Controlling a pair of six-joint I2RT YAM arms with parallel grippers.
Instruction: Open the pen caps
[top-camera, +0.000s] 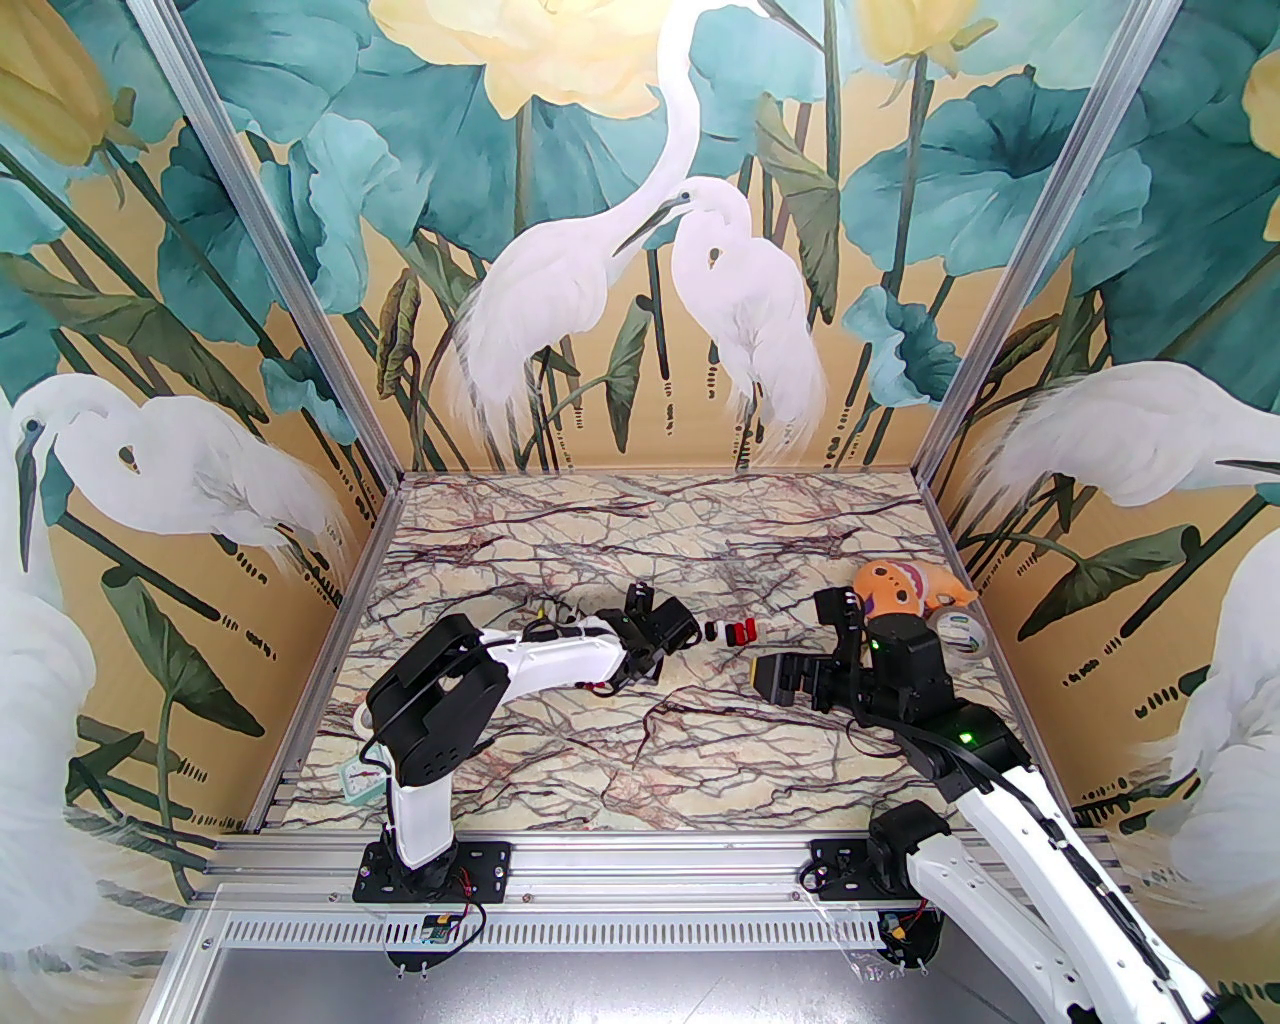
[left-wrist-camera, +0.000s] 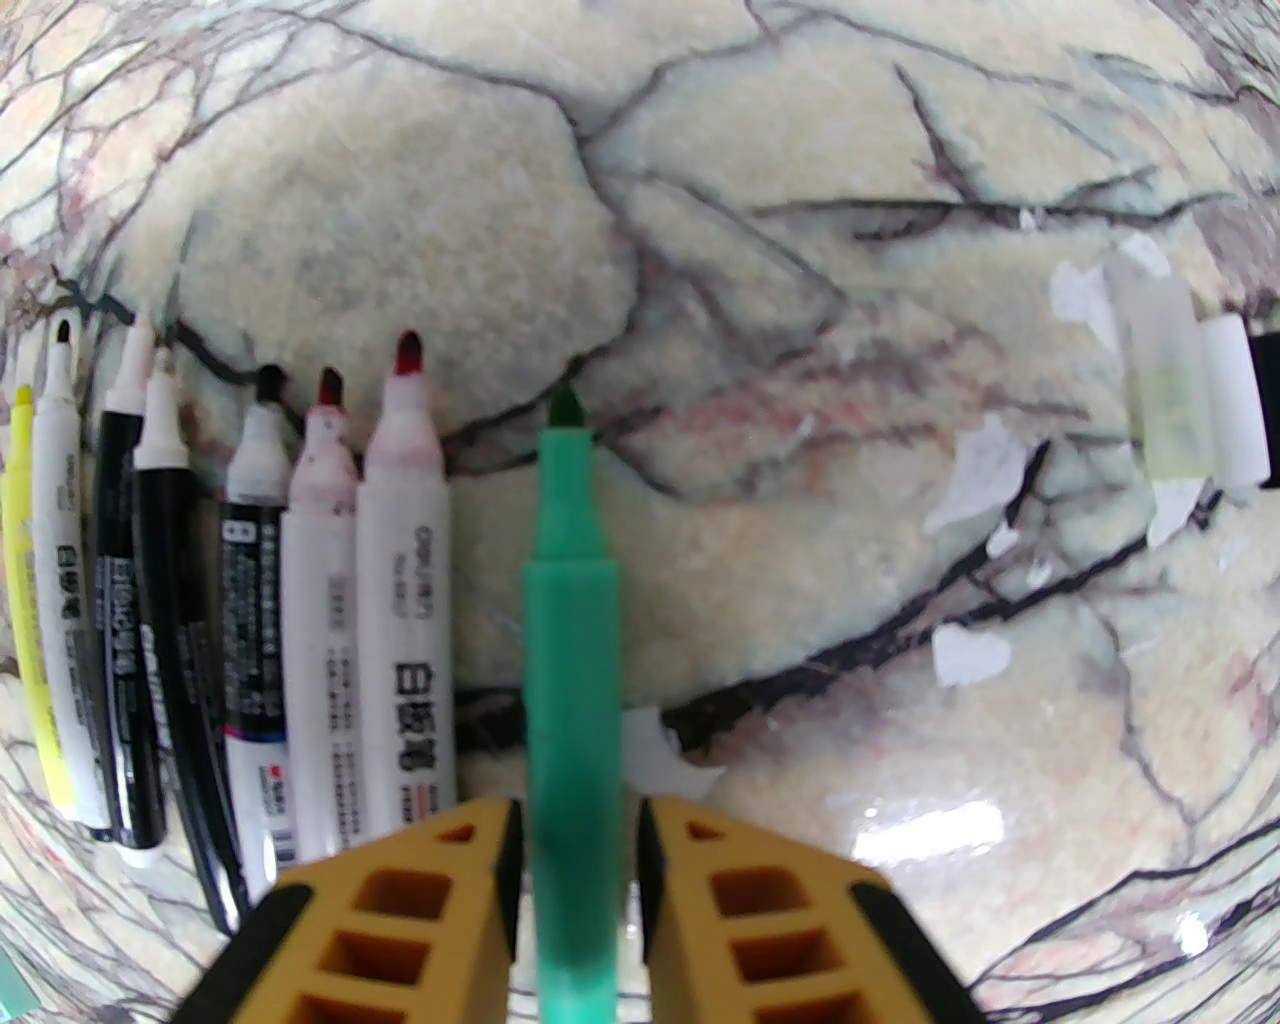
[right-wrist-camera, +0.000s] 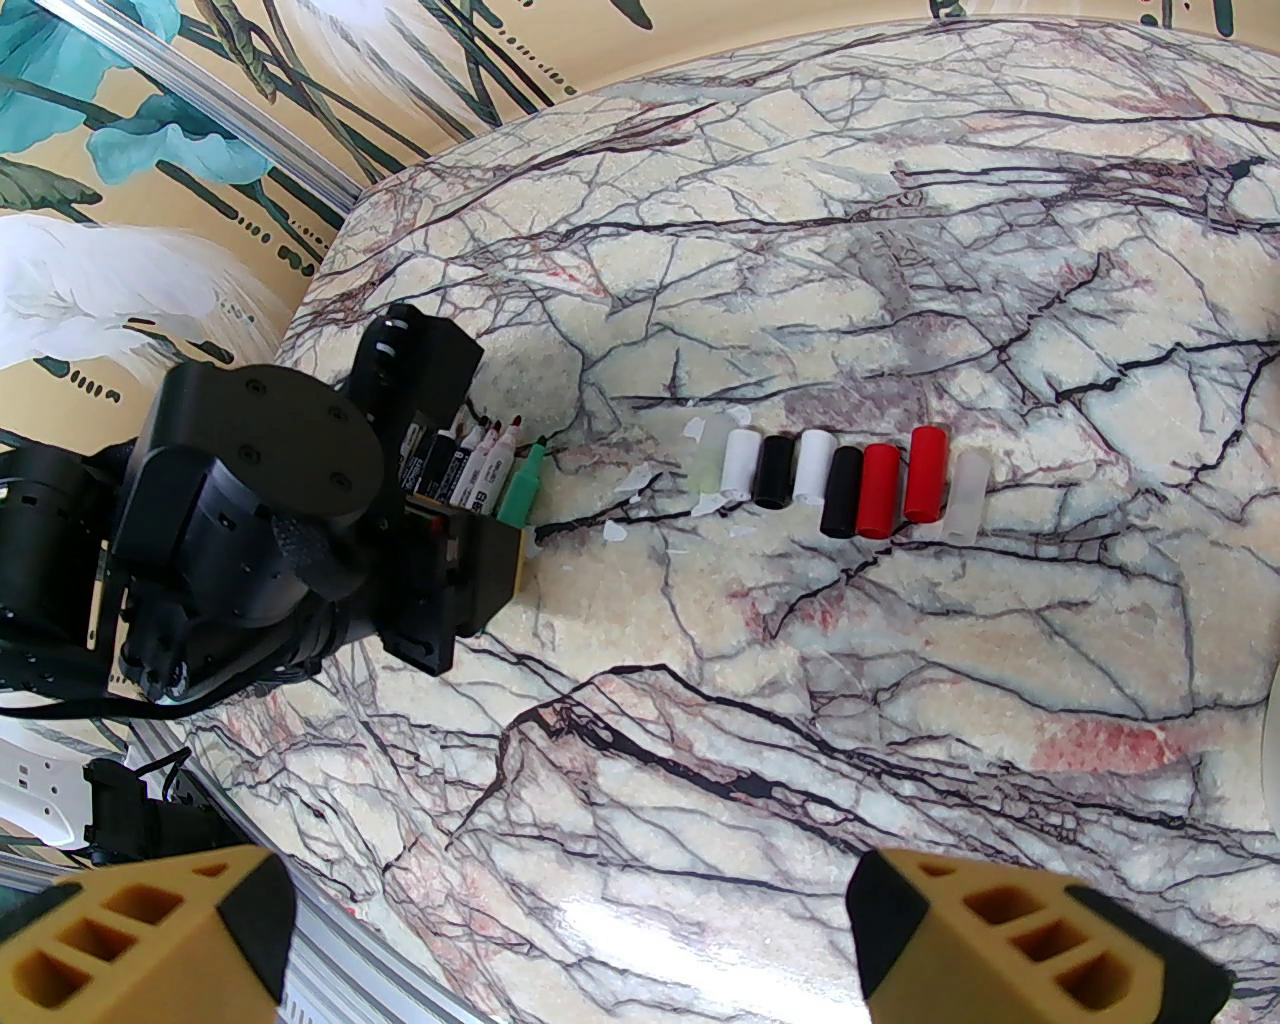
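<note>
Right gripper (right-wrist-camera: 565, 920) hangs low over the near part of the marble table (top-camera: 600, 740), fingers spread wide, nothing in them. Just past it, to the left, the left gripper (left-wrist-camera: 578, 810) straddles the barrel of the green pen (left-wrist-camera: 570, 600). The jaws sit very close on both sides with a sliver of table showing on one side, so can't tell if it is pinching or has let go. The green pen is uncapped, with its tip pointing away from the wrist. It is beside a row of seven other pens (left-wrist-camera: 250, 600) lying side by side, all tips bare. Further right, apart from the pens, the pen caps (right-wrist-camera: 843, 480) lie in a tidy line on the table: pale green, white, black, white, black, two red, one clear. That gives eight caps and eight bare pens, so the uncapping looks done. Step in hand is likely parking the last pen in the row. Next move: make sure the green pen is flat next to the red-tipped one, open fully and lift straight off without nudging the row. At the far right are an orange plush toy (top-camera: 895, 590) and a tape roll (top-camera: 960, 635), not involved.
</note>
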